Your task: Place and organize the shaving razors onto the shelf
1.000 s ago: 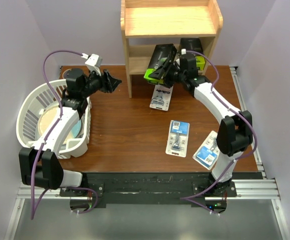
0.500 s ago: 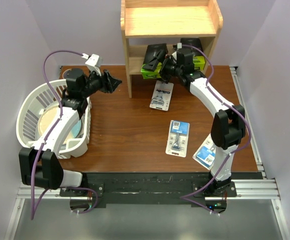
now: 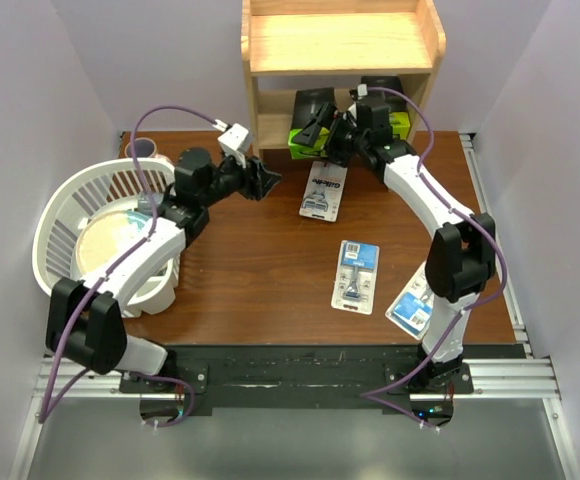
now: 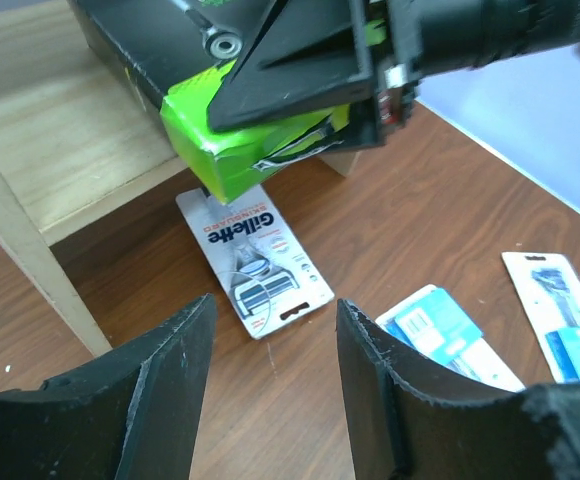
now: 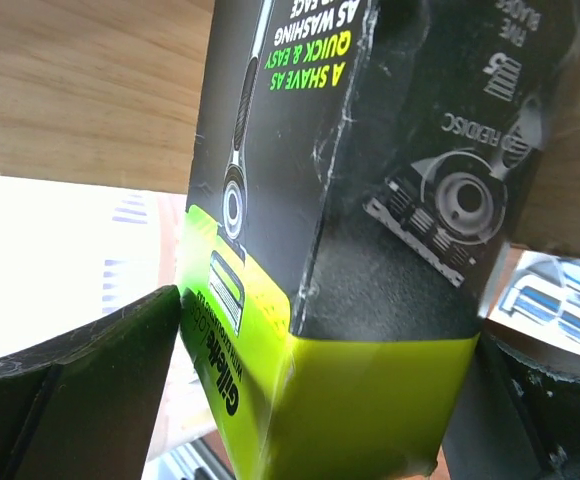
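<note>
**Box on the lower tier, right jaws wide**

The right gripper (image 3: 322, 135) reaches into the lower tier of the shelf (image 3: 340, 40). Its jaws stand wide on either side of a box (image 3: 312, 103), released rather than clamped. The box lies on the tier with its lime end jutting toward the table (image 3: 250, 260). A second box (image 3: 388, 92) sits just to its right on the same tier. The left gripper (image 3: 263, 180) hovers near the shelf's left post, jaws apart and empty. Three cards lie on the table: one (image 3: 323, 190) just before the shelf, one (image 3: 357, 275) mid-table, and one (image 3: 413, 305) partly under the right arm.
</note>
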You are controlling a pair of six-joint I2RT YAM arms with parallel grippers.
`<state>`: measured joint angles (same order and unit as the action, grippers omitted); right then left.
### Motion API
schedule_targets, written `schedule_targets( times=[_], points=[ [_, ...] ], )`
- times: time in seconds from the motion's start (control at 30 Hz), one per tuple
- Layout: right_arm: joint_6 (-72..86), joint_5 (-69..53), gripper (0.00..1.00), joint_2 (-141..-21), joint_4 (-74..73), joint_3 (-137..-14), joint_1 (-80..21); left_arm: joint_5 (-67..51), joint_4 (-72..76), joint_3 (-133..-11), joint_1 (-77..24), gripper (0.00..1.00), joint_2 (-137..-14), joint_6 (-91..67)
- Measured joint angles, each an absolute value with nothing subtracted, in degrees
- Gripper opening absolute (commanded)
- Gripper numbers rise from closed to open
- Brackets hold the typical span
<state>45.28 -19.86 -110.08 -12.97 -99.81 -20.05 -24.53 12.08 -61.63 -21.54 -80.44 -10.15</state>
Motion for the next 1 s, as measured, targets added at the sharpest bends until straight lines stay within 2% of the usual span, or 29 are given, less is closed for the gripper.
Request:
schedule_targets(
  times=[0.43, 0.63, 1.0],
  points=[
    [43.0, -18.7, 0.99, -106.9, -15.2, -97.5, -18.2, -13.0, 17.3, -66.2, -26.4, 0.58, -90.0, -8.8],
    [41.3, -19.0, 0.99, -105.8, -15.7, -96.5, -17.6, -11.7, 19.0, -67.8, -26.7, 0.59, -91.3, -8.7],
    [36.4, -19.5, 0.99, -96.2, -16.3, -90.8, -14.3, -12.8, 23.2, -69.3, -26.8, 0.60, -94.4, -8.8]
  ],
)
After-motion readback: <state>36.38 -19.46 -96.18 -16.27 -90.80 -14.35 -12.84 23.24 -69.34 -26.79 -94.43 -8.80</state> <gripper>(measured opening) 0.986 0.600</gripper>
